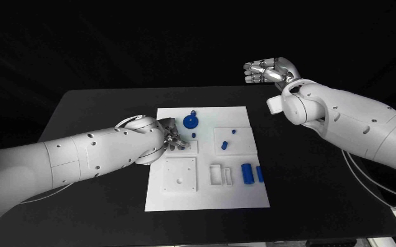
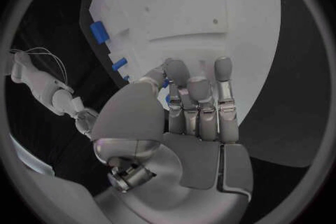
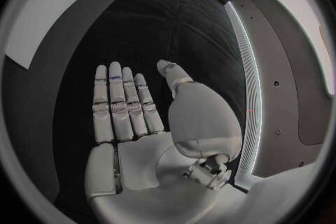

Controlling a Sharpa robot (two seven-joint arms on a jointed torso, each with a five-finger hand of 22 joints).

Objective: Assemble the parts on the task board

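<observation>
White screw-dotted arms (image 1: 91,152), silver segmented hands (image 2: 199,106).

No readable text, labels, brand names, numbers or signs appear anywhere in these views. The white task board (image 1: 206,195) carries no printing, and the blue parts (image 1: 248,172) on it are unmarked. The white arm shells and the silver left hand (image 2: 199,106) and right hand (image 3: 129,103) show no lettering either. The black table (image 1: 99,218) is plain.
</observation>
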